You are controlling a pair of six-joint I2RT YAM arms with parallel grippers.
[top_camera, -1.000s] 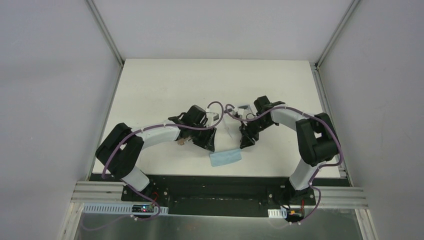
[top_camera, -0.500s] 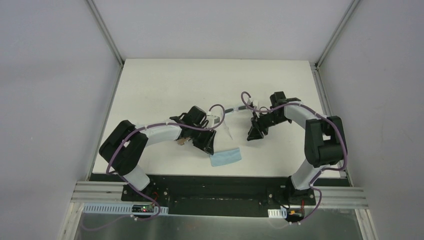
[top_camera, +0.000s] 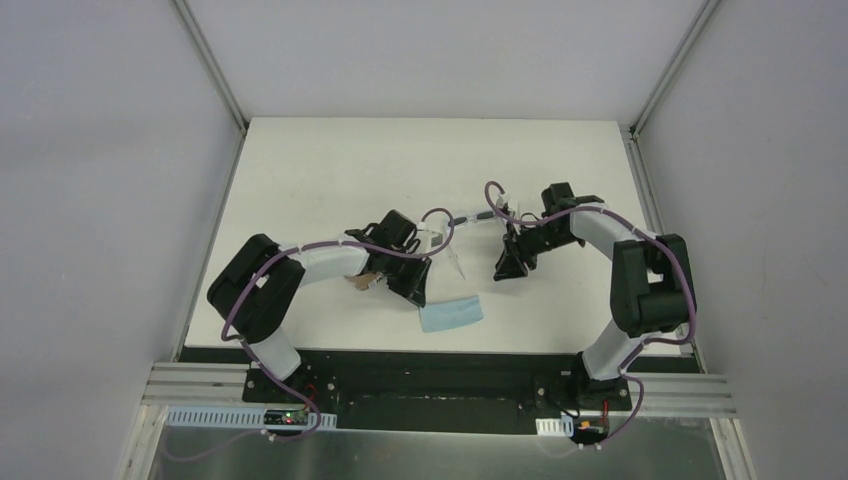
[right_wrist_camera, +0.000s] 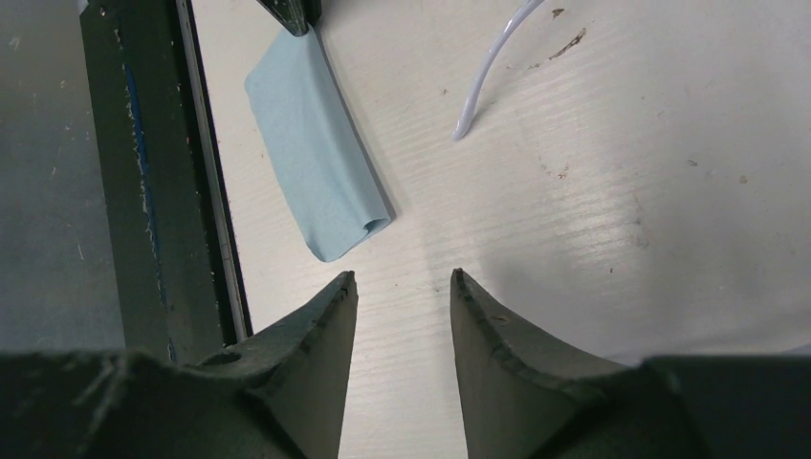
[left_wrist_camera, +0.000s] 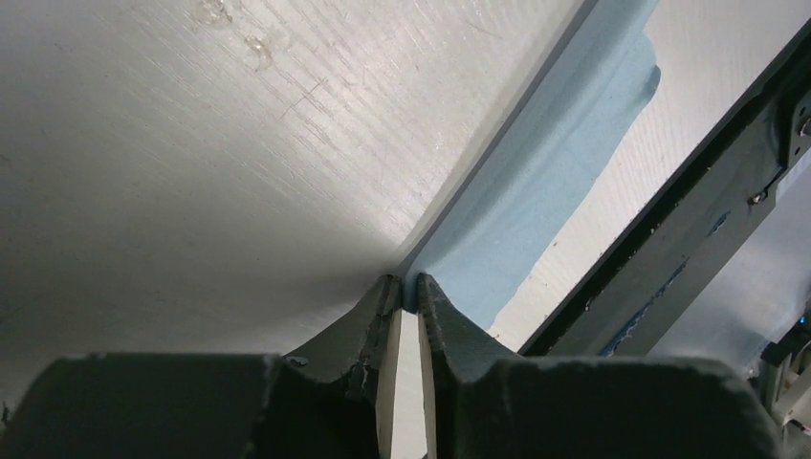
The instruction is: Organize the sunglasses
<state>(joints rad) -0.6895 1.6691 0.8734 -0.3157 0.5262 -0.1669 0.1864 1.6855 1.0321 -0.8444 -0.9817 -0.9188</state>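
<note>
My left gripper (left_wrist_camera: 407,287) is pinched nearly together at the cloth's (left_wrist_camera: 545,182) edge; my right gripper (right_wrist_camera: 403,274) gapes, empty (sunglasses (right_wrist_camera: 474,96) nearby).

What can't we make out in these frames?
- sunglasses: lenses and frame front. In the top view they show only small, between the arms. In the right wrist view the top edge cuts off all but one temple tip.
- left pincer: gripping the cloth or only touching it? In the left wrist view the fingertips hide the cloth's corner.
- tan object under the left arm: top view, too small and half covered.
</note>
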